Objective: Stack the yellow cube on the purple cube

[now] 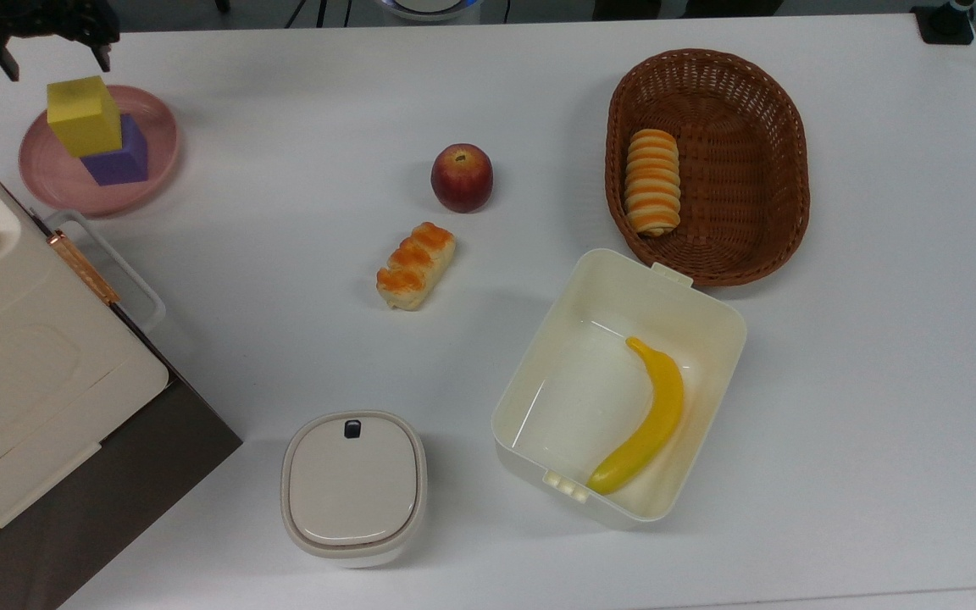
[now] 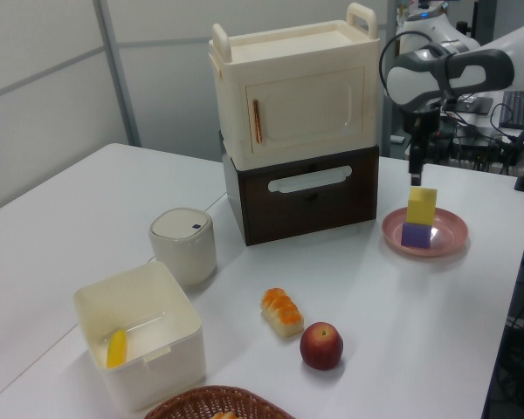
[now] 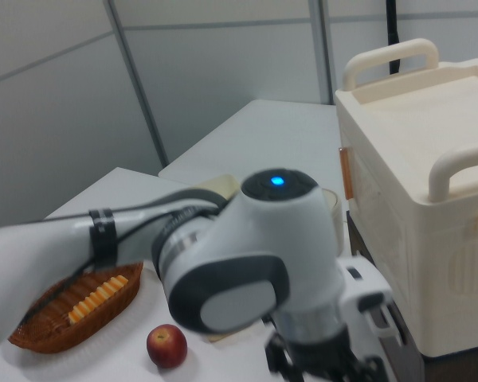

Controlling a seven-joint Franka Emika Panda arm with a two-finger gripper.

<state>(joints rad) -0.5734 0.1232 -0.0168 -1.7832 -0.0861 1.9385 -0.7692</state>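
Fingers of the gripper (image 1: 54, 52) stand spread apart with nothing between them, hanging above the far rim of the pink plate (image 1: 162, 144) at the top view's upper left. On the plate the yellow cube (image 1: 83, 115) sits on the purple cube (image 1: 120, 156), a little askew but resting flat. To my eye the stacking is done and the arm is at the clearing-away step; it has already risen clear of the pile. In the left view the yellow cube (image 2: 421, 206) stands free below the gripper (image 2: 416, 166), a clear gap between them, beside the cream cabinet (image 2: 295, 96). The right view gives mostly the arm's wrist (image 3: 247, 270) and the apple (image 3: 166, 345).
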